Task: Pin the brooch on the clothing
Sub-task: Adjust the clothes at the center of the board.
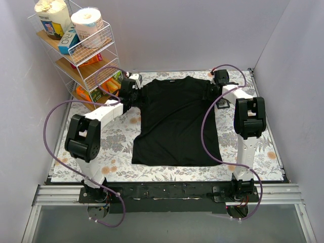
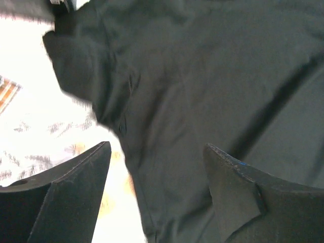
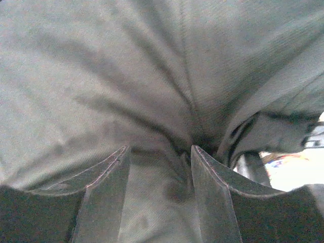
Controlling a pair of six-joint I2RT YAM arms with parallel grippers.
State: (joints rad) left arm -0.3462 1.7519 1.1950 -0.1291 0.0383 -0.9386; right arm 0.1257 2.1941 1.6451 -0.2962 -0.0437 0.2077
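Observation:
The clothing, a black T-shirt (image 1: 174, 121), lies spread flat on the floral table cover (image 1: 119, 136) with its collar at the far side. My left gripper (image 1: 132, 93) hovers at the shirt's left sleeve, and in the left wrist view it (image 2: 157, 146) stands open over the sleeve seam (image 2: 126, 91). At the right sleeve my right gripper (image 1: 211, 93) is low on the cloth. Its own camera shows it (image 3: 159, 147) partly open, with wrinkled fabric (image 3: 152, 76) between the fingers. The brooch is not in view.
A wire shelf rack (image 1: 81, 50) with paper rolls and snack packs stands at the back left, close behind the left arm. White walls enclose the table on the left, back and right. Purple cables loop beside both arms.

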